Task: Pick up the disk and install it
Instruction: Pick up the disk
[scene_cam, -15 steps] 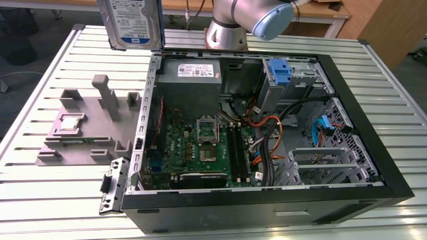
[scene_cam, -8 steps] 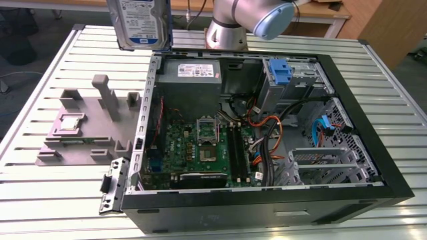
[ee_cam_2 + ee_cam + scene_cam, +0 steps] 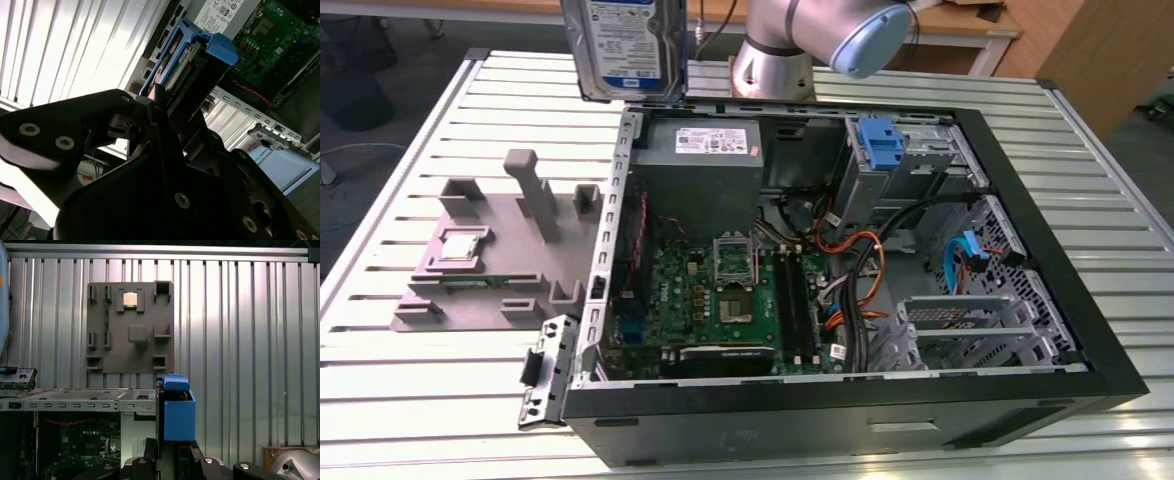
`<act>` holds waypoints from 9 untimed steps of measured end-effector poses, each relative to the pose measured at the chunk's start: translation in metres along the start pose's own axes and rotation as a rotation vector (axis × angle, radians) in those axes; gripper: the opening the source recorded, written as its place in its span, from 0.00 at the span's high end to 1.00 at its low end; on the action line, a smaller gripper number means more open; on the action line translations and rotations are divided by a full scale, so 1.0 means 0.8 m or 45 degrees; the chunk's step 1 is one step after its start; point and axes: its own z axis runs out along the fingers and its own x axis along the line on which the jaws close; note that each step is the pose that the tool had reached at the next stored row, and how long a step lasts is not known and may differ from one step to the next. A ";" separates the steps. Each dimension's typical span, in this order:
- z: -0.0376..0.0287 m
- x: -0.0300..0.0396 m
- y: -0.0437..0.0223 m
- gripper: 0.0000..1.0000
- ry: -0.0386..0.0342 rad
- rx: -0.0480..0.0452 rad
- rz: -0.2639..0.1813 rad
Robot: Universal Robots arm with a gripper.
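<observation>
The disk (image 3: pixel 624 50), a silver drive with a blue-and-white label, hangs upright in the air above the back left corner of the open computer case (image 3: pixel 1107 330) in the exterior view. In both wrist views its bright blue bracket (image 3: pixel 177 415) sticks out from between the dark fingers. My gripper (image 3: pixel 172 455) is shut on the disk (image 3: pixel 197 47), holding it edge-on, with the black finger (image 3: pixel 160 107) pressed against its side.
The arm's grey joint (image 3: pixel 821 40) stands behind the case. Inside the case are a motherboard (image 3: pixel 720 300), a grey power supply box (image 3: pixel 700 150) and a blue drive bay latch (image 3: pixel 883 145). A grey fixture plate (image 3: pixel 480 270) with a small processor chip (image 3: pixel 460 245) lies on the slatted table (image 3: pixel 400 400).
</observation>
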 end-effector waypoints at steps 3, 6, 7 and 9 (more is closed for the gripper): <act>-0.0002 0.0000 -0.0091 0.65 0.0001 0.000 0.000; -0.0003 -0.0001 -0.0176 0.65 0.0000 0.000 0.000; -0.0004 -0.0001 -0.0205 0.65 0.0000 0.000 0.000; -0.0005 -0.0002 -0.0276 0.65 0.0000 0.000 0.000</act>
